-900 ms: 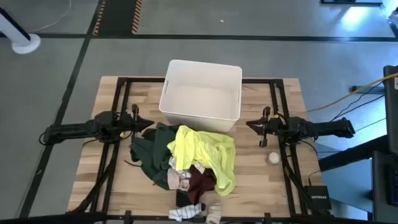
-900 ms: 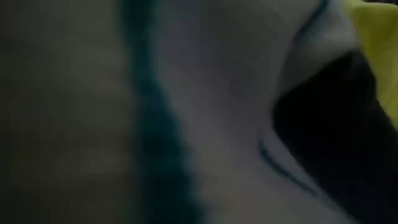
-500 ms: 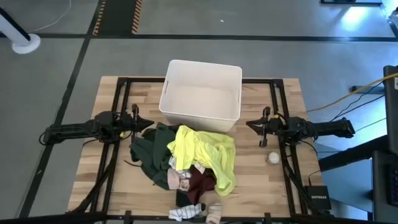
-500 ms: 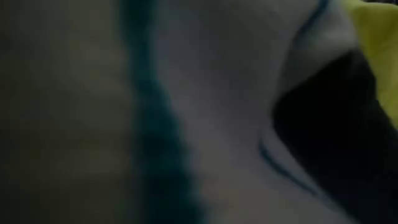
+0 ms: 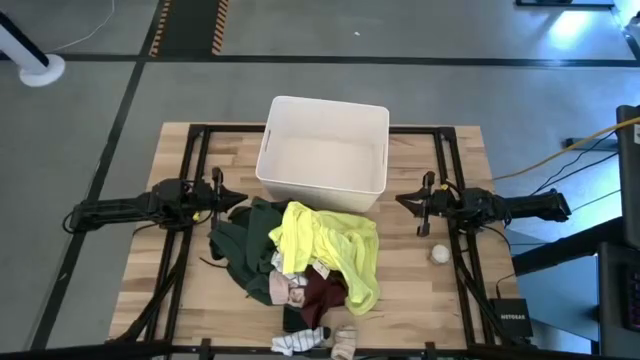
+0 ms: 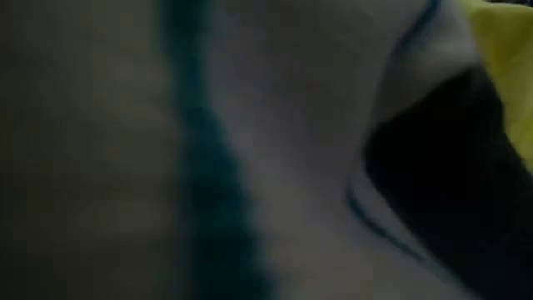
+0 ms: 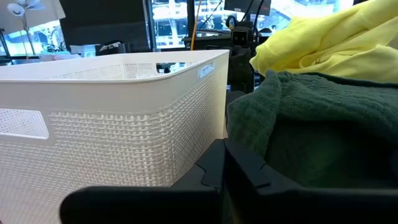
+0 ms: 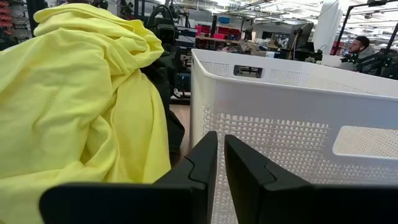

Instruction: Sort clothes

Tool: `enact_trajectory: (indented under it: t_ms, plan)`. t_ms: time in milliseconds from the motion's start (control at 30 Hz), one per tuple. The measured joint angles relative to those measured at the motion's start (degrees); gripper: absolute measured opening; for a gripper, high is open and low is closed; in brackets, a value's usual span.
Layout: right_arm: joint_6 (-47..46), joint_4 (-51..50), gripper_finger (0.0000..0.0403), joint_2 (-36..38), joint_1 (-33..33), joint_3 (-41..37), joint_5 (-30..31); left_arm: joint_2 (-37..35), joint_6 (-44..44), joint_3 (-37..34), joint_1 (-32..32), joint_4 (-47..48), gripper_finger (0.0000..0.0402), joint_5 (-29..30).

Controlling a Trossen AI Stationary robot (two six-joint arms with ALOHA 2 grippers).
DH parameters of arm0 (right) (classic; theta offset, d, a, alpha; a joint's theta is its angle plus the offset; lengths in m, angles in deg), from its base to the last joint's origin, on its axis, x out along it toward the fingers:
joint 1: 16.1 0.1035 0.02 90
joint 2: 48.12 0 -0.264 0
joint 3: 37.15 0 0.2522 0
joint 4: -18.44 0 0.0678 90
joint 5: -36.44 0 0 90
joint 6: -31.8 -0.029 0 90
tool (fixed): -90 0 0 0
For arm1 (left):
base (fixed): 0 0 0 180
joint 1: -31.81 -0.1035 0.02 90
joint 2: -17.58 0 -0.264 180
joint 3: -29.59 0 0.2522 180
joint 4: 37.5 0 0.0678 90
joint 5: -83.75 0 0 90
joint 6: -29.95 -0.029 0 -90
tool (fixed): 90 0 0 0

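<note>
Status, my read: sorting not begun.
- White bin (image 5: pixel 322 160): nothing inside.
- Clothes pile (image 5: pixel 300 265) on table just in front of bin: neon yellow top (image 5: pixel 330 243) over dark green garment (image 5: pixel 240 240); maroon, pink, socks (image 5: pixel 315 340) at near edge.
- L gripper (image 5: pixel 222 192), R gripper (image 5: pixel 420 203): fingers together, holding nothing, parked either side of pile.

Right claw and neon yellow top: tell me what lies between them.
In the high view, only bare wooden table lies between the right claw and the neon yellow top. The small white ball sits off that line.
</note>
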Motion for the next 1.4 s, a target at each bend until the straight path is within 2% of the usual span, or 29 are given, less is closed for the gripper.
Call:
enact_trajectory:
  t_ms: [967,1100,1167,1267,1400]
  plan:
    - [0.0,0.0,0.0049,0.02,0.0,0.0,0.02,0.02,0.02,0.0,0.0,-1.29,0.0,-0.01]
    - [-0.42,1.22,0.0049,-0.01,0.0,0.01,-0.04,0.02,7.8,0.0,0.0,-7.82,0.0,-0.02]
    - [-5.91,2.67,0.0049,0.03,0.02,0.0,-1.92,0.02,11.84,0.0,0.0,-12.38,0.0,-0.02]
    - [-20.79,3.87,0.0049,0.0,0.02,0.0,-7.94,0.02,14.5,0.0,-0.11,-18.84,0.0,0.31]
    - [-24.4,10.68,0.0049,-0.76,-0.02,0.0,-6.4,0.0,9.54,0.05,-0.52,-26.3,0.0,0.96]
